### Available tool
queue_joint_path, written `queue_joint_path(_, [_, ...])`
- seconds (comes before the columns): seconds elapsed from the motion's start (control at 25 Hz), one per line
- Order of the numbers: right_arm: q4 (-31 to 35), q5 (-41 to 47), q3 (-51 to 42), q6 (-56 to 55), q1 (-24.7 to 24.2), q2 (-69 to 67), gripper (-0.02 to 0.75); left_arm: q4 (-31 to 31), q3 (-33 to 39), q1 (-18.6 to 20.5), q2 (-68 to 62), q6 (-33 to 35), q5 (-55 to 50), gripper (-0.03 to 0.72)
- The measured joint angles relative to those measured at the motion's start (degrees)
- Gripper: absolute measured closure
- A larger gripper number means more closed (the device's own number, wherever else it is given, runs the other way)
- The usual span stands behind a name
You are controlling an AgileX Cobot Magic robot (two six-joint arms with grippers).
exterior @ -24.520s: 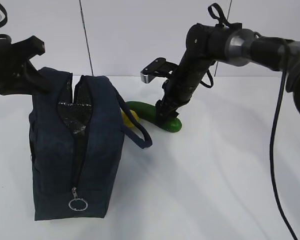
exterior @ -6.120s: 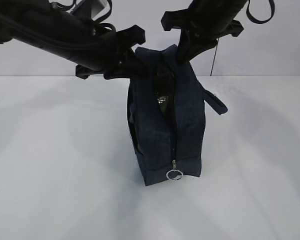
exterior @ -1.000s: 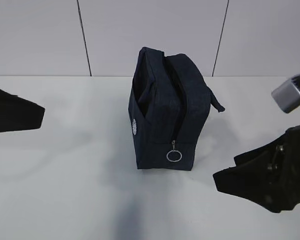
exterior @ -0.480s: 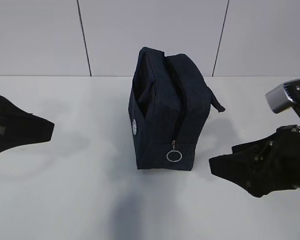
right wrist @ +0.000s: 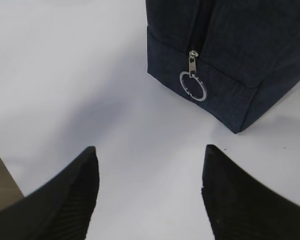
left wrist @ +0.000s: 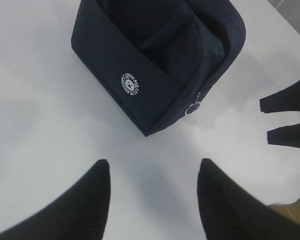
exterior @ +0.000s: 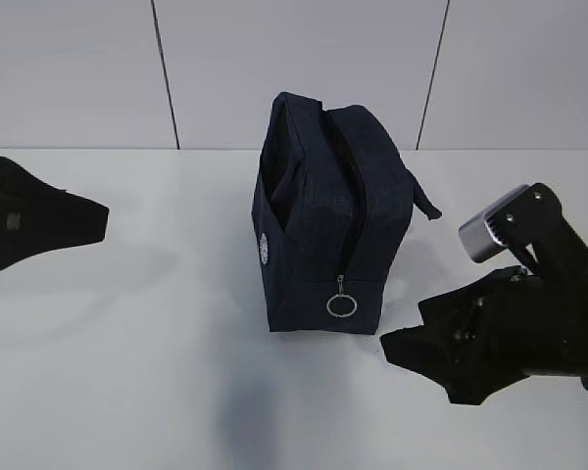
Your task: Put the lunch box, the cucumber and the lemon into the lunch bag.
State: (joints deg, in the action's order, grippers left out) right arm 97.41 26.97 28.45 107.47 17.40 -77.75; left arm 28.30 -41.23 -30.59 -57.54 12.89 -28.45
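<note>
Two tools hang above the white desk [exterior: 127,323], one on each side of the lunch bag [exterior: 328,215], and both are empty. The left tool [left wrist: 152,172] has its fingers spread apart over bare desk, with nothing between them. The right tool [right wrist: 147,170] is also spread wide and holds nothing. The bag stands upright in the middle of the desk, well apart from the left tool but nearer the right one. Its silver ring pull [right wrist: 193,86] hangs low on the end that faces the exterior camera. A round white logo [left wrist: 131,85] is printed on its side. The lunch box, cucumber and lemon are not visible.
</note>
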Motion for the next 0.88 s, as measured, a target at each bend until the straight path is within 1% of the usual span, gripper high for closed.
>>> queue_joint_path(0.12, [4.44,1.36,0.0,8.05,0.0,-3.43,0.23,0.0,0.0,0.0,0.0,0.0,0.57,0.296])
queue_joint_path(0.2, [5.43,2.83,0.67,12.69,0.0,-6.07,0.23,-0.14,0.0,0.0,0.0,0.0,0.99,0.296])
queue_joint_path(0.32, [5.8,3.21,2.4,15.97,0.0,-9.89,0.23,-0.77,0.0,0.0,0.0,0.1,1.68,0.299])
queue_joint_path(0.8, [6.13,3.51,10.43,18.64,0.0,-20.36,0.23,-1.67,0.0,0.0,0.0,0.1,2.19,0.314])
queue_joint_path(0.88, [6.13,3.51,11.31,18.76,0.0,-21.32,0.24,-1.77,0.0,0.0,0.0,0.1,2.19,0.315])
